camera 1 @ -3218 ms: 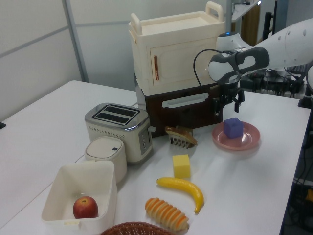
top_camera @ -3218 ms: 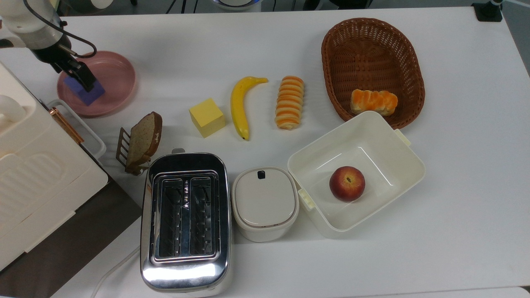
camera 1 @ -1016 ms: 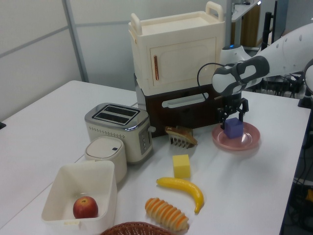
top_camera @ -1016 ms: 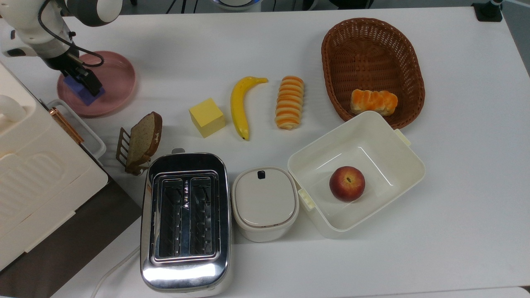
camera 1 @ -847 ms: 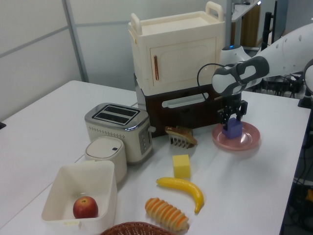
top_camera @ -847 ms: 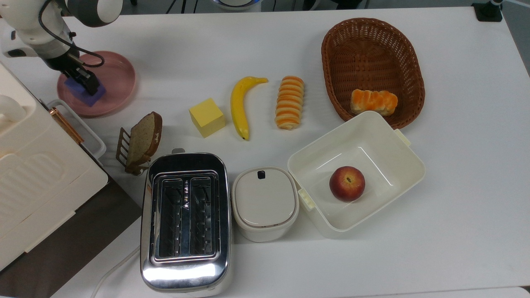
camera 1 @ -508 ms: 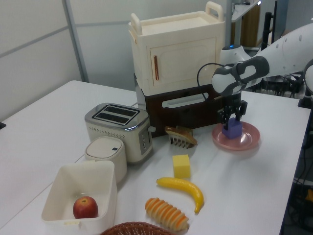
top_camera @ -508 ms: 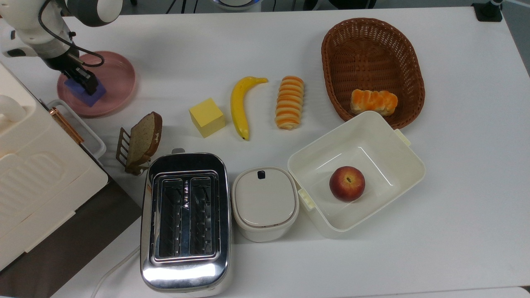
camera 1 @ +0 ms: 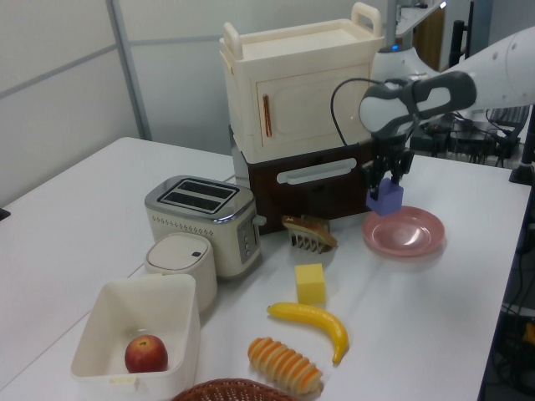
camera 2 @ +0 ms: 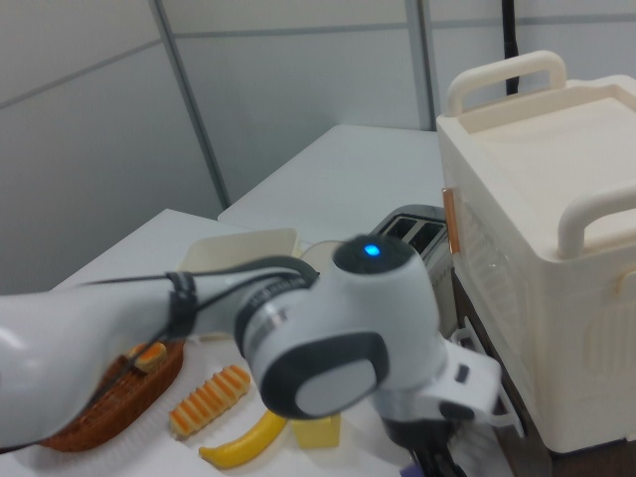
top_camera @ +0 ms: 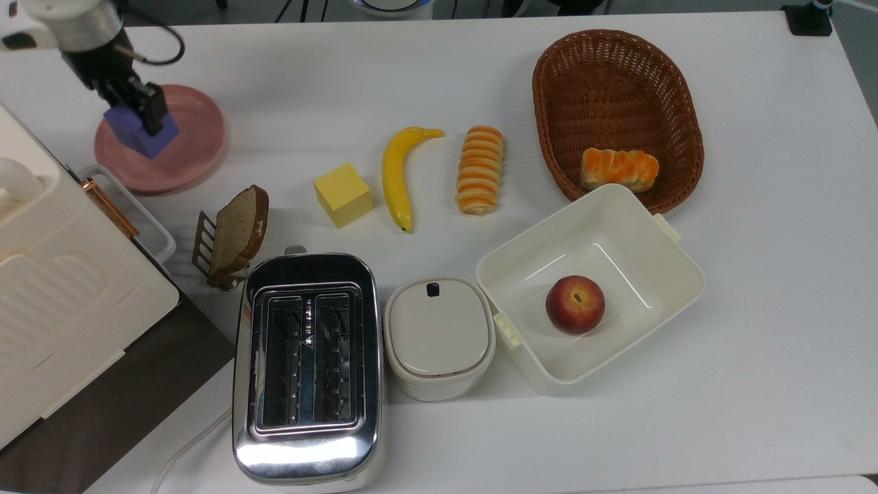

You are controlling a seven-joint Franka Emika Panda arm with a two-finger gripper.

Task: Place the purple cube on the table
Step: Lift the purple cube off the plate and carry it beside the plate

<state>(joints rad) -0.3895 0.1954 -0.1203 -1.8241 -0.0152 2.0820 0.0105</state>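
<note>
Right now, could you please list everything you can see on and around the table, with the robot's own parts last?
purple cube: 1, blue-violet, held above the pink plate
pink plate: 1, pink, top view's upper left
table: 1, white
yellow cube: 1, yellow, centre
banana: 1, yellow, beside the yellow cube
striped bread roll: 1, orange-cream
wicker basket: 1, brown, holding an orange bun
white tub: 1, holding an apple
lidded pot: 1, white
toaster: 1, chrome
toast slice: 1, brown, on a rack
cabinet: 1, cream
pincer: 1, black, gripping the purple cube
</note>
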